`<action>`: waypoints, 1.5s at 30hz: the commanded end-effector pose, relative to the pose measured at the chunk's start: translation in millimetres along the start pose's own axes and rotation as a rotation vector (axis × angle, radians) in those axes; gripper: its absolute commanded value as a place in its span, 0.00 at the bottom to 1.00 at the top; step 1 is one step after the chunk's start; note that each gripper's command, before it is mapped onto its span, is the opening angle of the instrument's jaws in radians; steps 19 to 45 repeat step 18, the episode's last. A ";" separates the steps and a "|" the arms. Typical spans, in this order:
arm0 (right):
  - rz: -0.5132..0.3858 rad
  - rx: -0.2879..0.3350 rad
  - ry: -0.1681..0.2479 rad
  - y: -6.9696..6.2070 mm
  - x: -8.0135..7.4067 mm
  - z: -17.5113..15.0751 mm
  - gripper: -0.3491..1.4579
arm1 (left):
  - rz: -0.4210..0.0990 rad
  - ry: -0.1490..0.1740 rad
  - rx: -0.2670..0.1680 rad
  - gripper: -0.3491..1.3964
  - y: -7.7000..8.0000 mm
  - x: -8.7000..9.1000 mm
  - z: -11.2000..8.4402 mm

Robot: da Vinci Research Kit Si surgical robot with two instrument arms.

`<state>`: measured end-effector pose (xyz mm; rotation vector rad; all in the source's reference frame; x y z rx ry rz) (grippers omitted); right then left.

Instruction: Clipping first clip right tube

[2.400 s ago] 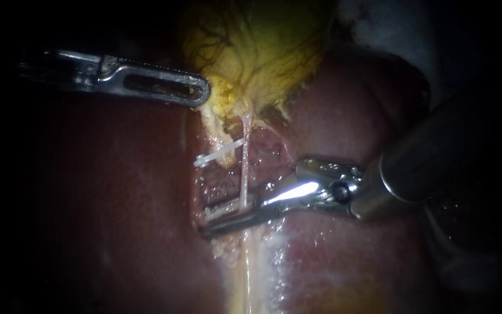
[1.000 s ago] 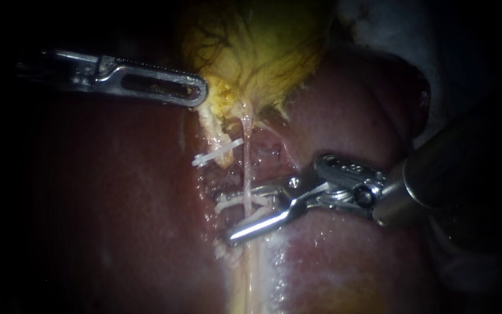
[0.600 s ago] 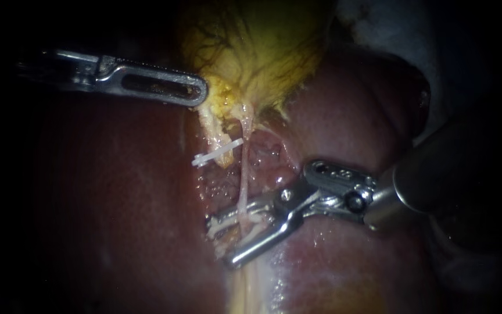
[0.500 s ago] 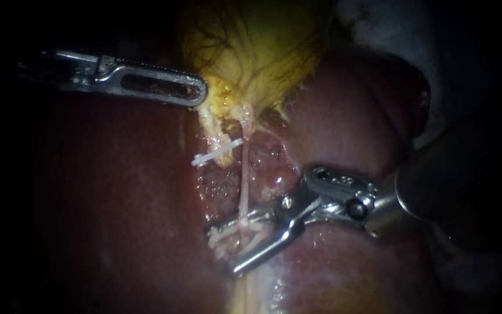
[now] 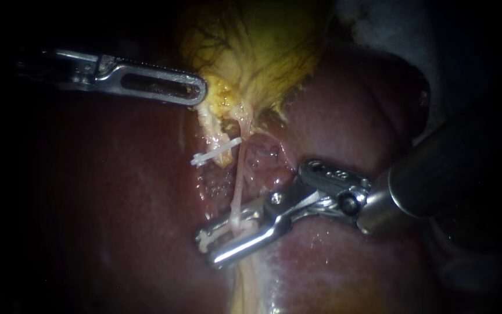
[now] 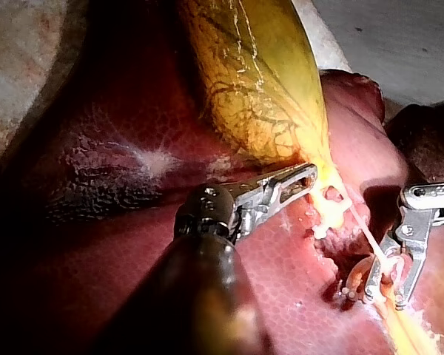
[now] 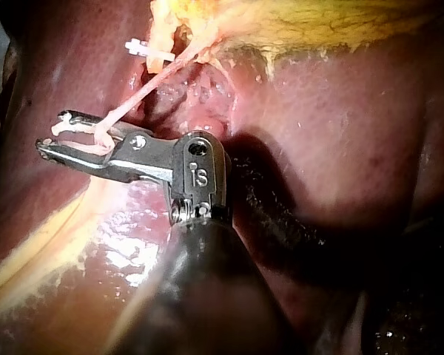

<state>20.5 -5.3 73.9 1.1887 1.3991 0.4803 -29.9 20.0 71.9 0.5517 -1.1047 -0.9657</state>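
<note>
Endoscope view showed the right instrument (image 5: 209,250), hand spread astride the right tube (image 5: 239,177), mid-placement; a firm squeeze seemed due next.

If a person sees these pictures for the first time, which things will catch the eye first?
The bright yellow, veined gallbladder at the top of the endoscope view stands out against the dark red liver. Below it, my shiny metal right instrument holds its jaws open around a thin pale tube, with a small white clip at the tube between them. A second white clip lies higher, nearer the gallbladder.
</note>
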 end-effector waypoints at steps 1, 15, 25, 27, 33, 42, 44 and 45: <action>0.008 0.001 -0.001 0.1 0.0 -0.1 0.17 | 0.000 0.000 0.000 0.00 0.0 0.0 0.0; 0.034 -0.053 -0.052 0.5 -0.2 -0.3 0.00 | 0.000 0.000 0.000 0.00 0.3 0.0 0.0; 0.034 -0.053 -0.052 0.5 -0.2 -0.3 0.00 | 0.000 0.000 0.000 0.00 0.3 0.0 0.1; 0.034 -0.053 -0.052 0.5 -0.2 -0.3 0.00 | 0.000 0.000 0.000 0.00 0.3 0.0 0.1; 0.034 -0.053 -0.052 0.5 -0.2 -0.3 0.00 | 0.000 0.000 0.000 0.00 0.3 0.0 0.1; 0.034 -0.053 -0.052 0.5 -0.2 -0.3 0.00 | 0.000 0.000 0.000 0.00 0.3 0.0 0.1; 0.034 -0.053 -0.052 0.5 -0.2 -0.3 0.00 | 0.000 0.000 0.000 0.00 0.3 0.0 0.1; 0.034 -0.053 -0.052 0.5 -0.2 -0.3 0.00 | 0.000 0.000 0.000 0.00 0.3 0.0 0.1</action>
